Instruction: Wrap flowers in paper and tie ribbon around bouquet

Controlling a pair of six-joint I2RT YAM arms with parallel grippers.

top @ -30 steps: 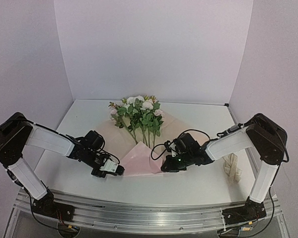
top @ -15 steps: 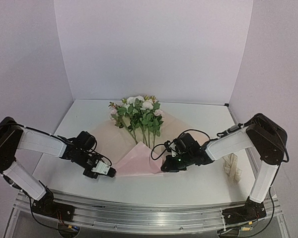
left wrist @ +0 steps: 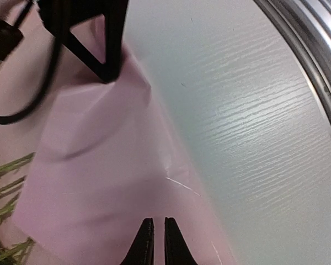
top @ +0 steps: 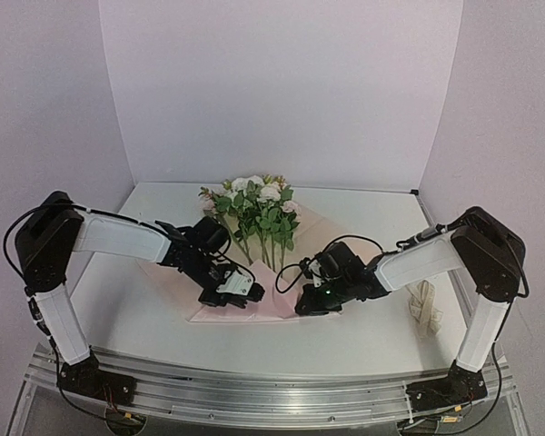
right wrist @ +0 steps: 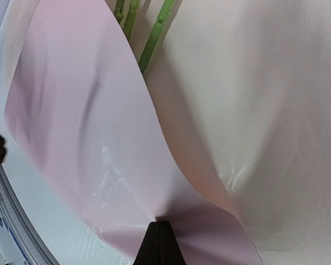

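walls (top: 282, 91): plain lilac | table (top: 363, 341): white | front rail (top: 254, 395): metal

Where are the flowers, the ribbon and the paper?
flowers (top: 269, 193): top view, on a white bloom.
ribbon (top: 424, 307): top view, on the middle of the loose strip.
paper (right wrist: 83, 127): right wrist view, on the folded-over flap.

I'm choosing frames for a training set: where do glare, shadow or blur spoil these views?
Top external: soft even light, sharp throughout. Left wrist: streaky glare on the white wood-grain tabletop. Right wrist: broad soft shadows across the thin light pink paper sheet; the thin green flower stems look slightly soft.
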